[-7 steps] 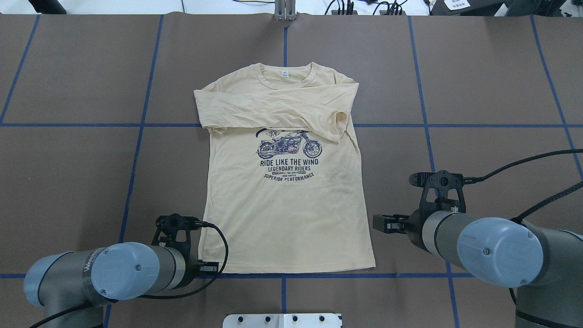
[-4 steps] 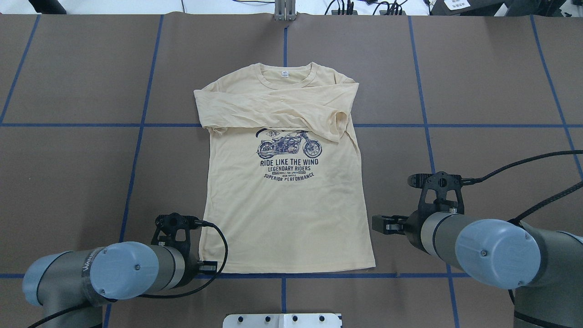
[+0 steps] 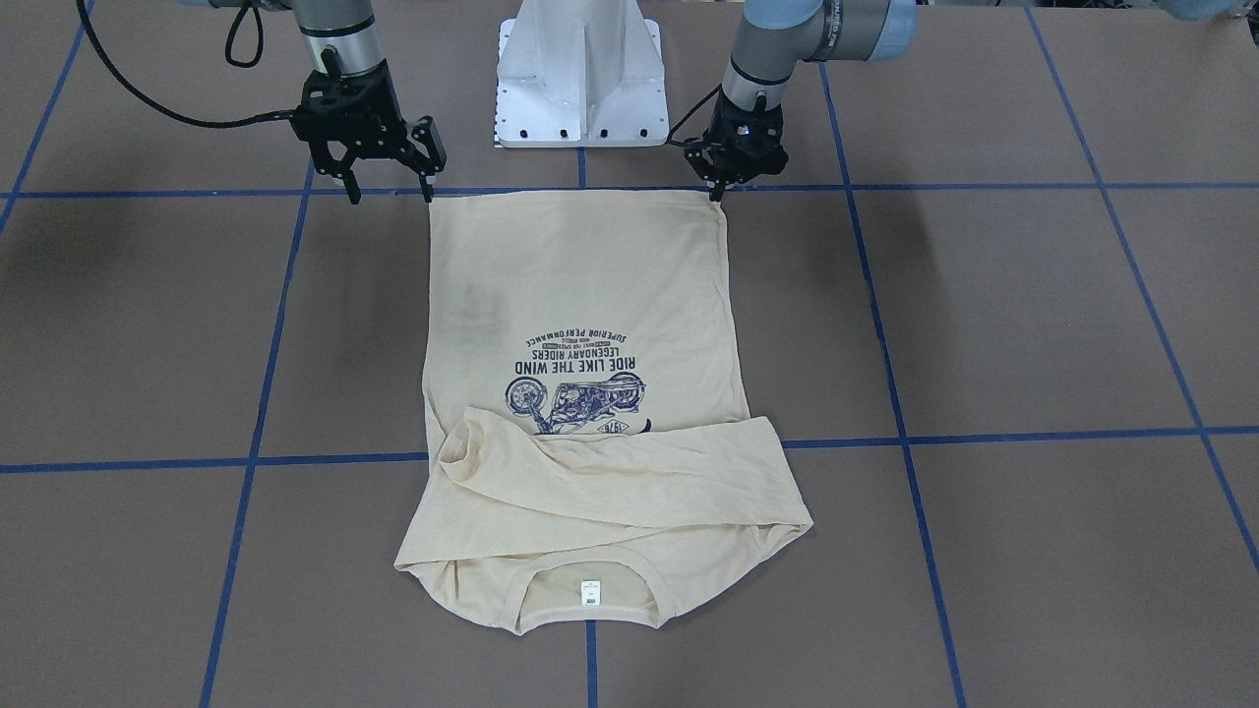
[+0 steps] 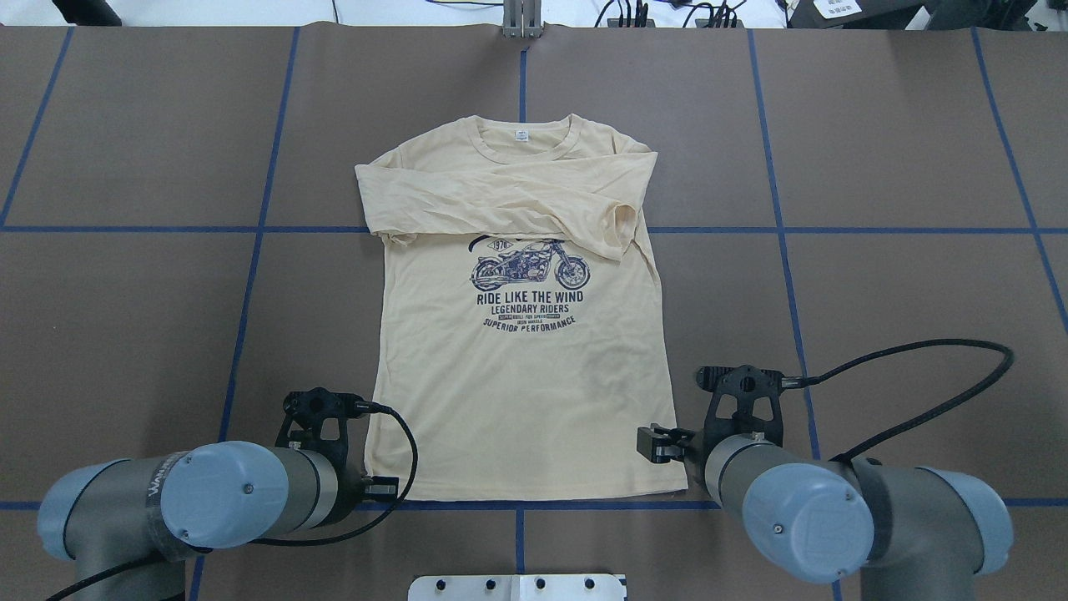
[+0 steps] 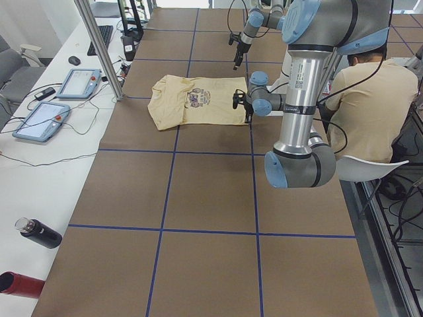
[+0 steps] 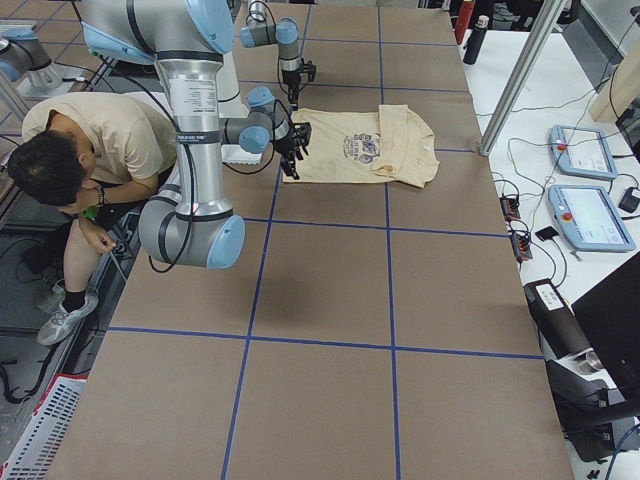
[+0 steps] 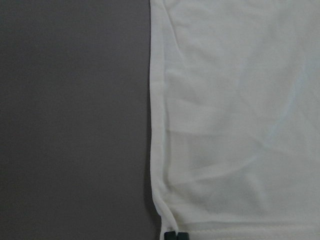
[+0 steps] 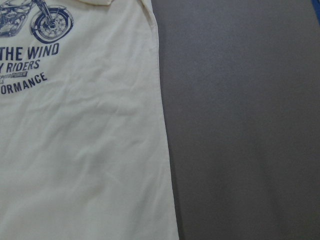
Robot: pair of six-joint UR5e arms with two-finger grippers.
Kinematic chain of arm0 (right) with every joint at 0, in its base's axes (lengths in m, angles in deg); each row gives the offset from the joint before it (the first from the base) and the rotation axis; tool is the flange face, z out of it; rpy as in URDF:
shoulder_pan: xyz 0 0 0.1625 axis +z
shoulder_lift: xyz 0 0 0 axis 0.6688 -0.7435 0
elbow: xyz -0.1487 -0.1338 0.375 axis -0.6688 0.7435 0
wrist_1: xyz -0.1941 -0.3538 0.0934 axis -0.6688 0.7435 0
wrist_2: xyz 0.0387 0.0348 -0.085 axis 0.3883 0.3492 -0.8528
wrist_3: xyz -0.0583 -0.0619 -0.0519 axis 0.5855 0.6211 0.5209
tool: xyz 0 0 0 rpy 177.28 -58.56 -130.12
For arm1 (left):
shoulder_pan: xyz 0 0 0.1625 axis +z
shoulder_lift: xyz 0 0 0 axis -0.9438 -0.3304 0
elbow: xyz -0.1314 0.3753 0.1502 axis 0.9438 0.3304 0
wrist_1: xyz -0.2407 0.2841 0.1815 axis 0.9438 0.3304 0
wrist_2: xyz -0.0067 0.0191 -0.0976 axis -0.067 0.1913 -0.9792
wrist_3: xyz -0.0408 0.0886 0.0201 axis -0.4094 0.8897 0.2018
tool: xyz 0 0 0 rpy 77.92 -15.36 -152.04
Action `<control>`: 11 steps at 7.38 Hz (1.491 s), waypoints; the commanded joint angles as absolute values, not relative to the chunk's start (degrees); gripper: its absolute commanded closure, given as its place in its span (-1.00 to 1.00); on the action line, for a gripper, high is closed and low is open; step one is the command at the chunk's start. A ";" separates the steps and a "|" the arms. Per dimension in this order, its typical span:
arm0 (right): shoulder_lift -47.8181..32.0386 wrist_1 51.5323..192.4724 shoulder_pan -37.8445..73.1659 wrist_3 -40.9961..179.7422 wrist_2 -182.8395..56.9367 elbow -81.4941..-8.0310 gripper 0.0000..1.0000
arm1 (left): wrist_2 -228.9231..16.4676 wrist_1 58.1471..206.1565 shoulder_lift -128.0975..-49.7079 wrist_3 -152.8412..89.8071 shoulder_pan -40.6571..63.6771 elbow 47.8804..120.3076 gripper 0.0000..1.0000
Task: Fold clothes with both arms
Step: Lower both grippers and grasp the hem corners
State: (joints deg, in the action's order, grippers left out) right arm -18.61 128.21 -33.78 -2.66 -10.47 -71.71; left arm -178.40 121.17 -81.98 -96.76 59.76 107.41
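Moved: right gripper [image 3: 390, 192] now at shirt [image 3: 580, 295] hem corner by the base [image 3: 578, 79], jaws spread (no hold yet) | left gripper [image 3: 718, 189] unmoved, pinching the other base-side corner | shirt flat before base | likely next: both lift hem

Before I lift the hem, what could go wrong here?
On the shirt, the left claw looks shut on just the tip of one hem corner, so it may slip out on lifting. The right claw is open and mostly over bare table beside the other corner; closing there could miss the cloth. The sleeves lie loosely across the chest and may shift.
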 commanded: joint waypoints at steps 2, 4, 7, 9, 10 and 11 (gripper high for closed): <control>-16.92 128.14 -37.57 -5.97 -14.07 -68.84 -0.46 | -178.47 121.17 -81.96 -97.12 59.90 107.47 1.00; -17.79 128.14 -37.75 -5.97 -14.08 -69.19 -0.24 | -178.47 121.17 -81.88 -97.12 59.90 107.47 1.00; -18.15 128.31 -38.89 -5.97 -15.22 -68.84 -0.22 | -178.47 121.25 -81.88 -97.12 59.90 107.47 1.00; -18.15 128.31 -39.24 -5.97 -15.31 -68.75 -0.22 | -178.47 121.25 -81.96 -97.12 59.90 107.47 1.00; -18.24 128.31 -39.33 -5.97 -15.31 -68.58 -0.22 | -178.47 121.25 -81.96 -97.03 59.90 107.47 1.00; -18.24 128.31 -39.51 -5.97 -15.31 -68.57 -0.21 | -178.47 121.25 -81.96 -97.03 59.90 107.47 1.00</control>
